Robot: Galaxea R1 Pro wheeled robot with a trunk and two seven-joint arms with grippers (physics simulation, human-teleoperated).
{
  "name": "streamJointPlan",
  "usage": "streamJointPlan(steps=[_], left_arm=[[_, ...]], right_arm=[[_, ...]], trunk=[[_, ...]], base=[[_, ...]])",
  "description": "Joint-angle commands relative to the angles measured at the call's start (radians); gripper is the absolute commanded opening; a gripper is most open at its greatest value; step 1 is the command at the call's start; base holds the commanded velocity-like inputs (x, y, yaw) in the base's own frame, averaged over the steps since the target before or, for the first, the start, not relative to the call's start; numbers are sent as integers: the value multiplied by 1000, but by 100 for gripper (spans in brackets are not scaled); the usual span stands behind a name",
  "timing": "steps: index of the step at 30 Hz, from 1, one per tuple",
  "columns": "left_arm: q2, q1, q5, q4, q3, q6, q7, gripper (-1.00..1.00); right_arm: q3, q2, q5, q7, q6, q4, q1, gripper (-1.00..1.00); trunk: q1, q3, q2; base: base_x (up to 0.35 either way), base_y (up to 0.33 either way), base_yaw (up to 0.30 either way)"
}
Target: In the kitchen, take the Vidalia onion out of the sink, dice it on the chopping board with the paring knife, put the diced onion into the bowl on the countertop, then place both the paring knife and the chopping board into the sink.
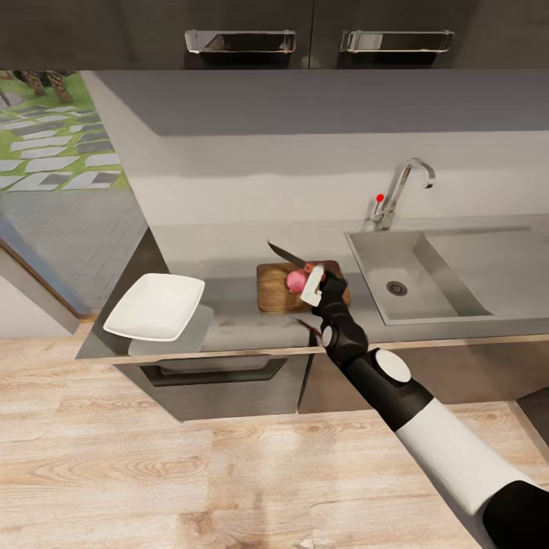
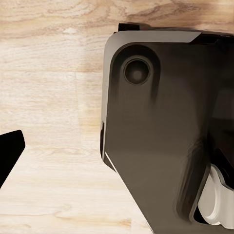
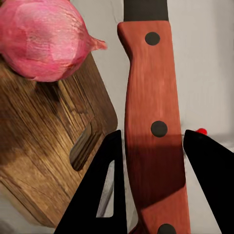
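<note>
While the right arm reaches out over the countertop (image 1: 244,324), the head view shows the right gripper (image 1: 314,284) above the chopping board (image 1: 274,290), with the paring knife (image 1: 286,255) held so its dark blade points up and to the left, away from the sink (image 1: 450,297). The pink onion (image 1: 296,280) sits on the board, right beside the gripper. The white bowl (image 1: 155,306) rests at the counter's left end, well apart from the board. The steel basin lies to the board's right, with the chrome faucet (image 1: 400,191) and its red knob (image 1: 380,197) behind it. Black upper cabinets (image 1: 229,30) with chrome handles run along the top.

From the left wrist camera, a dark robot body panel (image 2: 161,136) hangs over the pale wood floor (image 2: 48,97); I cannot tell how the left gripper stands.

In the right wrist view, the right gripper's (image 3: 153,165) two black fingers (image 3: 109,195) stand on either side of the knife's reddish riveted handle (image 3: 153,122), closed in on it. The onion (image 3: 44,36) rests on the board (image 3: 39,146), near the end with the slot handle.
</note>
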Motion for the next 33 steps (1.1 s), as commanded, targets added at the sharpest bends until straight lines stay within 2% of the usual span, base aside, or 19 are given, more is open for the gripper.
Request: streamJointPlan(steps=[1, 5, 7, 8, 9, 33], left_arm=[[0, -2, 10, 5, -8, -7, -4, 100], [0, -2, 10, 5, -8, -7, -4, 100], [0, -2, 10, 5, -8, -6, -4, 100], [0, -2, 10, 5, -8, -6, -4, 100], [0, -2, 10, 5, -8, -6, -4, 100], [0, -2, 10, 5, -8, -4, -4, 100]], right_arm=[[3, 0, 12, 9, 4, 4, -1, -100], [3, 2, 12, 8, -1, 27, -1, -100], [3, 12, 12, 7, -1, 38, -1, -100], [3, 16, 13, 7, -2, 146, -1, -100], [1, 24, 18, 7, -2, 188, -1, -100], [1, 24, 27, 7, -2, 188, -1, -100]], trunk=[[1, -2, -2], [1, -2, -2], [1, -2, -2], [1, -2, -2], [1, -2, -2], [1, -2, -2]], base=[[0, 0, 0], [0, 0, 0], [0, 0, 0], [0, 0, 0], [0, 0, 0], [0, 0, 0]])
